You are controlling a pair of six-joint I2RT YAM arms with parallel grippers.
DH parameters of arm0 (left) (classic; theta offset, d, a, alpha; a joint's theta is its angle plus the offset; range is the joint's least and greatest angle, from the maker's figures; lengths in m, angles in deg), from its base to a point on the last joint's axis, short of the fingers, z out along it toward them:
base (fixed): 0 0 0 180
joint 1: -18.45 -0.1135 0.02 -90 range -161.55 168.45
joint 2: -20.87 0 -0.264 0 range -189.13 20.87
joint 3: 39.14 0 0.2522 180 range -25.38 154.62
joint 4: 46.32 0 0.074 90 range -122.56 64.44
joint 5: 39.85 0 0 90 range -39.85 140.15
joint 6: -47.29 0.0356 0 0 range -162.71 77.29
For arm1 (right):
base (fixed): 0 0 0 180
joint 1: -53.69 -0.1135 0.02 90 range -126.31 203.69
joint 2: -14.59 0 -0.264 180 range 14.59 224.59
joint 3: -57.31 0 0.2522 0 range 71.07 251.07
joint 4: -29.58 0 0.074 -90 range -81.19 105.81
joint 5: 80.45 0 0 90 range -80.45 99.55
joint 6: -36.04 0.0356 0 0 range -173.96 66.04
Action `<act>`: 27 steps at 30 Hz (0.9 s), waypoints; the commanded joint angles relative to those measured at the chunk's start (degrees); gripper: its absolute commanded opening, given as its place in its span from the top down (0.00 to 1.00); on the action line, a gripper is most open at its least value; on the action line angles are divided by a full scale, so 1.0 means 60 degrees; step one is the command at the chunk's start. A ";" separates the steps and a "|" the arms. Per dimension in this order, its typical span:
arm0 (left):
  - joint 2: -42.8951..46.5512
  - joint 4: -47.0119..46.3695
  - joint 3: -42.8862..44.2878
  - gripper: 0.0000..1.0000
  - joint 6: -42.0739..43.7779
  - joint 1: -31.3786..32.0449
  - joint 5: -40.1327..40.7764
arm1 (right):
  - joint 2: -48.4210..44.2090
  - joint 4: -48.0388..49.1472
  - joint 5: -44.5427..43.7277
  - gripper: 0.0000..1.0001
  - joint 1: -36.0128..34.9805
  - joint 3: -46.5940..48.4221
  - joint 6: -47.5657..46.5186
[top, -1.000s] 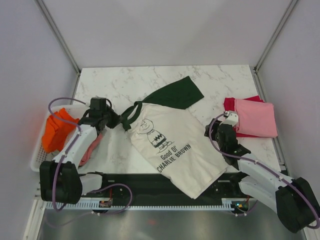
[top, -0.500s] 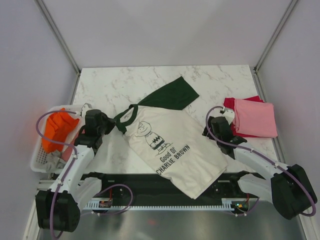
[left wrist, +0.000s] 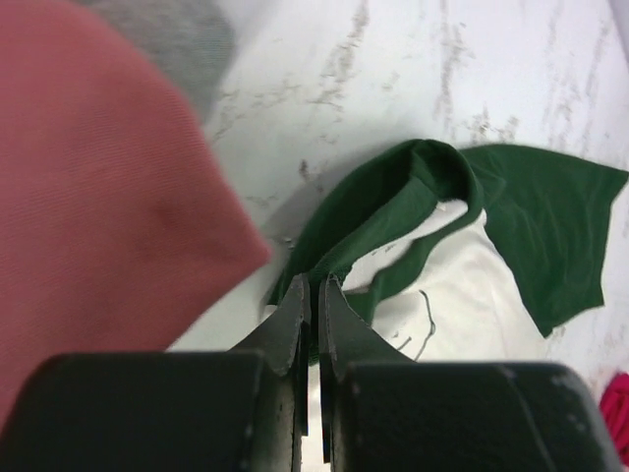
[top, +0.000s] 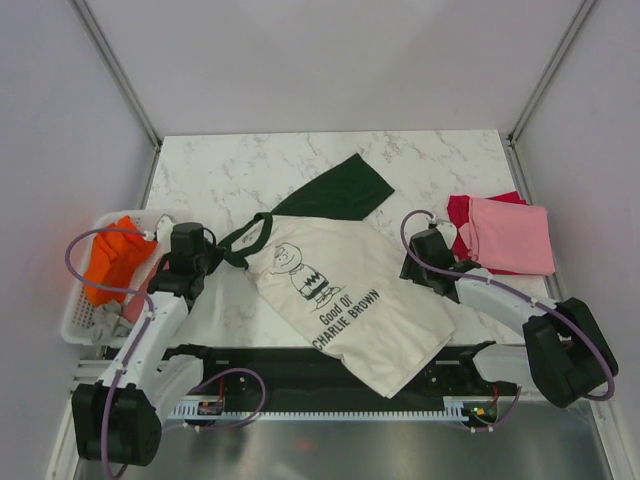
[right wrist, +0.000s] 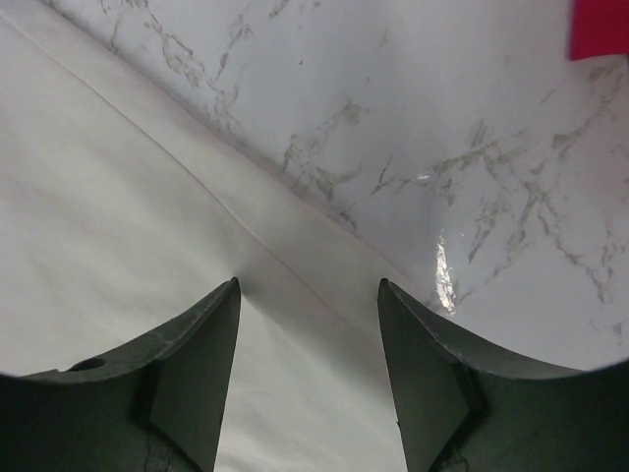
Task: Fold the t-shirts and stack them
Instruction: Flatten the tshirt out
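Note:
The large cream t-shirt (top: pixel 345 300) with black cartoon print lies spread at the table's middle, one dark green sleeve (top: pixel 342 190) pointing to the back. My left gripper (top: pixel 212 256) is shut on the green cloth (left wrist: pixel 393 197) at the shirt's left shoulder. In the left wrist view the gripper (left wrist: pixel 314 287) pinches that fold at its tips. My right gripper (top: pixel 412 262) is open, low over the cream shirt's right edge (right wrist: pixel 197 197), its jaws (right wrist: pixel 308 287) wide with only flat cloth between them. A folded pink t-shirt (top: pixel 512 236) lies on a crimson one (top: pixel 458 208) at the right.
A white slatted basket (top: pixel 72 318) stands at the left edge, with an orange t-shirt (top: pixel 110 260), a grey one (top: pixel 104 320) and a dusty-rose one (left wrist: pixel 88 206) in it. Bare marble (top: pixel 260 165) lies behind the cream shirt. Walls close the table's back and sides.
The left gripper has drawn back to the left with the green cloth, and the green sleeve at the back has shifted left with it. The right gripper has moved down to the shirt's right edge.

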 commanded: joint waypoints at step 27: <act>0.1026 0.1475 0.2282 0.00 0.1617 0.0724 -0.0416 | 0.0219 0.0012 0.0928 0.29 -0.2176 0.0356 0.0454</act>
